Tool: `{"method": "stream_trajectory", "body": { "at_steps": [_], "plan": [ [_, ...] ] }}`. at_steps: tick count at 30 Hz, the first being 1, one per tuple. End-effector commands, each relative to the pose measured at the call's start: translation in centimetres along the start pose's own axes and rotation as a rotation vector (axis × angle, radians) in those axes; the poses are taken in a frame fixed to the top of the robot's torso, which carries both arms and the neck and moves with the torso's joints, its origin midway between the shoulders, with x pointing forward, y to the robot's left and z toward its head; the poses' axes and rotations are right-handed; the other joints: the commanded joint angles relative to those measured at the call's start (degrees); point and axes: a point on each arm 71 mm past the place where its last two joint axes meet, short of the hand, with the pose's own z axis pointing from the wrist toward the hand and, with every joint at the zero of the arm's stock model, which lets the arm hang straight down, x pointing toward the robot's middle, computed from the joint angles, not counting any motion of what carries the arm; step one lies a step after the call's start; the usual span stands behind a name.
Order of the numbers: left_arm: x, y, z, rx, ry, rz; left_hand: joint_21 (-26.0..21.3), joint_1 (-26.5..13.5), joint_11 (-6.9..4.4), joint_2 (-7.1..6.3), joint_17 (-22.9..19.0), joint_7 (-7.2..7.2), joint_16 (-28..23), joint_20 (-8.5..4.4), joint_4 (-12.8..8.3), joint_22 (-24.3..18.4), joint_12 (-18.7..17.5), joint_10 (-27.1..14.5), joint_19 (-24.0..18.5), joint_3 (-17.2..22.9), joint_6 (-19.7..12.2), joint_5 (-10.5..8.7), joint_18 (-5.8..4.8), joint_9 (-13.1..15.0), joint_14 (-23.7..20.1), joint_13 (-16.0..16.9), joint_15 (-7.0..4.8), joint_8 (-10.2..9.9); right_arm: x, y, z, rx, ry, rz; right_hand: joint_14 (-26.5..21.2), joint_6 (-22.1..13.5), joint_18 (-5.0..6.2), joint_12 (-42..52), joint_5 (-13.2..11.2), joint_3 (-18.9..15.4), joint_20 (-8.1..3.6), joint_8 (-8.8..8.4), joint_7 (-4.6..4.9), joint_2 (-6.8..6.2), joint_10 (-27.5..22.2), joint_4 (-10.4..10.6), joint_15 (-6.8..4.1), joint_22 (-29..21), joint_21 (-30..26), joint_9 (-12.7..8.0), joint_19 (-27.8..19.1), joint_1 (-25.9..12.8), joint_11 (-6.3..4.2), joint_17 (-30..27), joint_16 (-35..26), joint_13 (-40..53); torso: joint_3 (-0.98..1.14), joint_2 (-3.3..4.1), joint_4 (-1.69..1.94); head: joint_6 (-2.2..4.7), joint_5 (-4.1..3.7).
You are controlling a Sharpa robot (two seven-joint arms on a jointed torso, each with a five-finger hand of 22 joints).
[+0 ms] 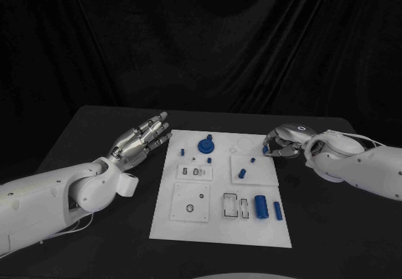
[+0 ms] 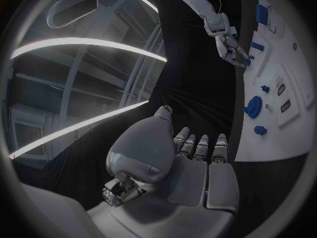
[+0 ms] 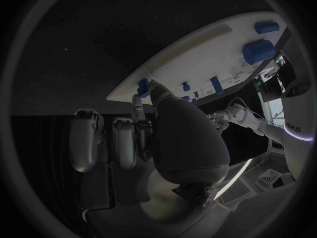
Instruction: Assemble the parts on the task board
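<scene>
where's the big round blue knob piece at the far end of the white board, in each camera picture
Head view: the round blue knob stands near the far edge of the white board, left of its middle.
Left wrist view: the knob sits on the board, beyond the left hand.
Right wrist view: I cannot pick it out with confidence.
Shared landmark: the right hand, at the board's far right edge.

Two white arms are seen, smooth and round, w/ fat shells. The left arm (image 1: 58, 192) is ended by a white cuff just behind the left hand (image 1: 140, 140). That hand is made of shiny silver metal, w/ dark gaps betw. the finger parts and grey pads on the palm side. Thin white cables are looped over the right arm (image 1: 360, 160) behind the right hand (image 1: 283, 142), also silver, w/ a rounded shiny back.
</scene>
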Motion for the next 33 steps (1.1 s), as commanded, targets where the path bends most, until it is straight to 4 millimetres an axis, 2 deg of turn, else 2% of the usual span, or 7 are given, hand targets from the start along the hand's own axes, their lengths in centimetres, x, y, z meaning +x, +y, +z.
{"method": "stream_trajectory", "body": {
  "at_steps": [1, 7, 8, 15, 23, 29, 33],
  "plan": [
    [0.2, 0.0, 0.0, 0.004, 0.019, -0.013, -0.13, 0.59, 0.16, 0.05, -0.07, -0.16, -0.21, 0.41, -0.13, 0.06, -0.20, -0.09, 0.18, 0.29, -0.06, 0.22, 1.02, 0.04, -0.02, -0.07, 0.47, 0.29, 0.2, -0.1, 0.0, 0.019, 0.008, -0.006, 6.00, 0.28, -0.41, 0.20, 0.46, -0.08, -0.28, 0.39, -0.09, 0.09, 6.00, 0.05, -0.26, 9.71, -0.22, 0.24, -0.03, 0.54, -0.35, 15.07, 0.15, 15.09, 0.00, 0.01, 0.01, -0.05, 0.03],
    [0.3, 0.1, 0.0, -0.001, 0.023, -0.017, -0.13, 0.59, 0.16, 0.05, -0.07, -0.16, -0.21, 0.41, -0.13, 0.06, -0.20, -0.09, 0.18, 0.29, -0.06, 0.22, 1.02, 0.04, -0.02, -0.07, 0.47, 0.29, 0.4, -0.1, 0.1, 0.022, 0.014, -0.006, 6.00, 0.16, -0.40, 0.20, 1.65, -0.03, -0.31, 1.35, -0.09, 0.30, 6.00, -0.23, -0.27, 9.74, -0.30, 0.98, -0.03, 0.97, -0.36, 15.07, 0.15, 15.09, 0.00, 0.01, 0.01, -0.12, 0.05],
    [0.3, 0.1, 0.0, -0.002, 0.024, -0.018, -0.13, 0.59, 0.16, 0.05, -0.07, -0.16, -0.21, 0.41, -0.13, 0.06, -0.20, -0.09, 0.18, 0.29, -0.06, 0.22, 1.02, 0.04, -0.02, -0.07, 0.47, 0.29, 0.4, -0.1, 0.1, 0.022, 0.014, -0.006, 6.00, 0.44, -0.37, 0.20, 2.81, -0.08, -0.35, 2.37, -0.05, 0.39, 6.00, -0.42, -0.23, 9.74, -0.43, 1.72, -0.06, 1.12, -0.40, 15.07, 0.15, 15.09, 0.00, 0.01, 0.01, -0.12, 0.05],
    [0.3, 0.1, 0.0, -0.005, 0.027, -0.020, -0.12, 0.64, 0.16, 0.08, -0.07, -0.15, -0.21, 0.43, -0.16, 0.07, -0.20, -0.09, 0.19, 0.33, 0.02, 0.26, 1.02, 0.05, -0.02, -0.07, 0.49, 0.31, 0.4, 0.0, 0.1, 0.017, 0.006, -0.005, 6.00, 0.99, -0.37, 0.20, 7.46, 0.23, -0.45, 5.57, -0.26, 0.99, 6.00, -1.21, -0.37, 9.87, -0.60, 4.34, -0.01, 1.68, -0.55, 15.07, 0.15, 15.09, 0.00, 0.01, 0.02, -0.11, 0.06],
    [0.2, 0.1, -0.1, -0.005, 0.024, -0.019, -0.11, 0.70, 0.19, 0.12, -0.07, -0.11, -0.21, 0.47, -0.19, 0.08, -0.20, -0.09, 0.21, 0.38, 0.07, 0.30, 1.02, 0.06, -0.02, -0.07, 0.51, 0.33, -0.2, 0.8, -0.4, -0.021, -0.075, 0.019, 6.00, 2.27, -0.43, 0.20, 9.67, 0.57, -0.55, 7.61, -0.44, 1.45, 6.00, -1.17, -0.55, 10.08, -0.46, 5.87, 0.20, 1.48, -0.67, 15.07, 0.15, 15.09, 0.00, 0.01, 0.01, -0.02, 0.23],
    [0.1, 0.1, -0.2, -0.009, 0.023, -0.019, -0.11, 0.70, 0.19, 0.12, -0.07, -0.11, -0.21, 0.47, -0.19, 0.08, -0.20, -0.09, 0.21, 0.38, 0.07, 0.30, 1.02, 0.06, -0.02, -0.07, 0.51, 0.33, -1.4, 2.2, -0.7, -0.056, -0.147, 0.044, 6.00, 2.43, -0.45, 0.20, 10.74, 0.76, -0.60, 7.99, -0.42, 1.40, 6.00, -1.22, -0.60, 10.16, -0.38, 6.22, 0.30, 1.56, -0.70, 15.07, 0.15, 15.09, 0.00, 0.01, 0.01, -0.09, 0.21],
    [0.1, 0.2, -0.1, -0.010, 0.024, -0.019, -0.10, 0.77, 0.25, 0.18, -0.07, -0.06, -0.21, 0.52, -0.23, 0.08, -0.20, -0.09, 0.22, 0.47, 0.13, 0.36, 1.02, 0.08, -0.02, -0.07, 0.54, 0.36, -2.7, 4.3, -0.4, -0.098, -0.172, 0.061, 6.00, 2.08, -0.43, 0.20, 11.12, 0.80, -0.61, 7.91, -0.22, 1.24, 6.00, -1.21, -0.57, 10.13, -0.49, 6.27, 0.28, 1.50, -0.60, 15.07, 0.15, 15.09, -0.01, -0.03, -0.04, -0.39, 0.16]
  ]
}}
